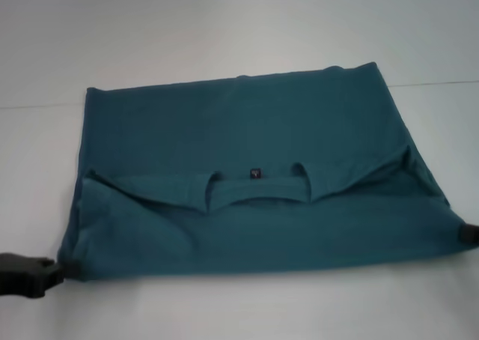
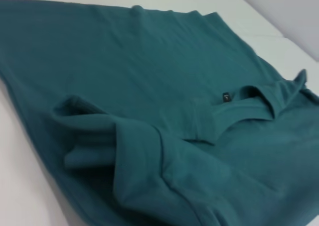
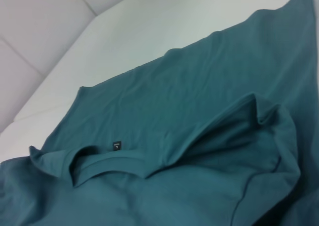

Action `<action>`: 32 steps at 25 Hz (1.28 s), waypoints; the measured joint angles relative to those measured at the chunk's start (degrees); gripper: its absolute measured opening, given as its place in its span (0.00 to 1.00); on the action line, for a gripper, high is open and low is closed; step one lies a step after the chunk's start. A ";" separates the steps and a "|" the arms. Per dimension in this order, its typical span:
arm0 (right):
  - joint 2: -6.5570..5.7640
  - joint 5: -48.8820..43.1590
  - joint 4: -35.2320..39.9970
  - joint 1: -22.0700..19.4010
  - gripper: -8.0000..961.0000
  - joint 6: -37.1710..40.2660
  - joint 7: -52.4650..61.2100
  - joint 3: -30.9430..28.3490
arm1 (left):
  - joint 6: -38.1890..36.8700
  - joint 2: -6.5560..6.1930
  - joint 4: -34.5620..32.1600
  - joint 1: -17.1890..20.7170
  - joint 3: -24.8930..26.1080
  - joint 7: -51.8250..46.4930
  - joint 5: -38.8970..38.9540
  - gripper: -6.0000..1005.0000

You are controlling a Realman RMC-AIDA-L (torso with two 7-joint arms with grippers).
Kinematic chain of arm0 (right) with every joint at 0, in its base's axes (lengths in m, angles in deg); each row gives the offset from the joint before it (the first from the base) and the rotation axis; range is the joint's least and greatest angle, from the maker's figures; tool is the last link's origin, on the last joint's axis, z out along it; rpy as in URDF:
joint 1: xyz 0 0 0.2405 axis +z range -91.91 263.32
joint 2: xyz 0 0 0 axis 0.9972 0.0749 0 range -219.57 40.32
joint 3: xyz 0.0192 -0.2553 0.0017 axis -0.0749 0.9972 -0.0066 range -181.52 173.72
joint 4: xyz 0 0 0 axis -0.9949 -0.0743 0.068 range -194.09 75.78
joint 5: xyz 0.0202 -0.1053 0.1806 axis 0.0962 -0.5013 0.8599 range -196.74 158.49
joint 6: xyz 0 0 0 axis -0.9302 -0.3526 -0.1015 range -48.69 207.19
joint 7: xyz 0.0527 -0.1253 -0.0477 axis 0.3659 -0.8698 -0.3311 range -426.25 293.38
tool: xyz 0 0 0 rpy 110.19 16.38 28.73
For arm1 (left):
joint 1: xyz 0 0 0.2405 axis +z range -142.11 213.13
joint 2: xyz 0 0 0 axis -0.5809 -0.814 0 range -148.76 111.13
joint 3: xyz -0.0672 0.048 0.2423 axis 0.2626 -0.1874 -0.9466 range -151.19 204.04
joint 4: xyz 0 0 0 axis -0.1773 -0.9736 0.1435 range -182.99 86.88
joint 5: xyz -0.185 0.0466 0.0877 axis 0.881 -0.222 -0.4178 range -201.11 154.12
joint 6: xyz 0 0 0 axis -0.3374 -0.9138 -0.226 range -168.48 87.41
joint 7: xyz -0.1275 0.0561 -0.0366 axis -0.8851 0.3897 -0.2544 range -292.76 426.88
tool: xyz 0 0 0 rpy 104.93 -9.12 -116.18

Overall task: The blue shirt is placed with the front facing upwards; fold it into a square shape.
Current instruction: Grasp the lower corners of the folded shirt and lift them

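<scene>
The blue shirt lies mid-desk with its near edge held up, folded once, its neckline and small black label facing up. The left gripper sits at the shirt's 8 o'clock corner, the right gripper at 4 o'clock. Both grippers are pinching cloth.

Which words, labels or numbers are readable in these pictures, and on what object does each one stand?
No text can be read.
Small black label at the neckline of the blue shirt: it bears a pale mark, too small and blurred to read in every view.
No lettering shows on the shirt's visible surfaces.
The table and both grippers bear no visible writing.
</scene>
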State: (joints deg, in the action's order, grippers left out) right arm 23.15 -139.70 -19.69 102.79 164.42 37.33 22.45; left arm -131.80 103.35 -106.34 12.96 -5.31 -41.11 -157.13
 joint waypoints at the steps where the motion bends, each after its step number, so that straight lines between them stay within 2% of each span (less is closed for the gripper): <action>1: 0.00 -0.06 0.01 -0.50 0.05 0.86 -0.75 -0.14 | -0.88 -0.05 -0.05 0.18 0.32 0.26 0.00 0.04; 8: 0.45 -0.44 0.01 -4.47 0.05 6.57 -5.84 -0.46 | -6.60 -0.19 -0.14 0.66 1.56 2.16 -1.26 0.04; 17: 0.64 -0.52 0.00 -9.01 0.04 9.97 -8.73 -2.22 | -9.43 -0.21 -1.05 1.82 2.17 3.36 -3.12 0.05; 23: 0.61 -0.55 0.00 -10.56 0.04 11.11 -9.83 -4.30 | -11.00 -0.23 -2.61 3.62 3.04 4.01 -3.51 0.05; 32: 0.40 -0.54 0.00 -11.67 0.04 12.75 -10.98 -5.11 | -14.36 -0.26 -2.99 4.23 4.34 5.50 -4.84 0.06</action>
State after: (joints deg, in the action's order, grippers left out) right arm 23.56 -140.24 -19.70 91.11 177.17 26.34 17.33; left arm -146.16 103.08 -109.34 17.19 -0.97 -35.61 -161.97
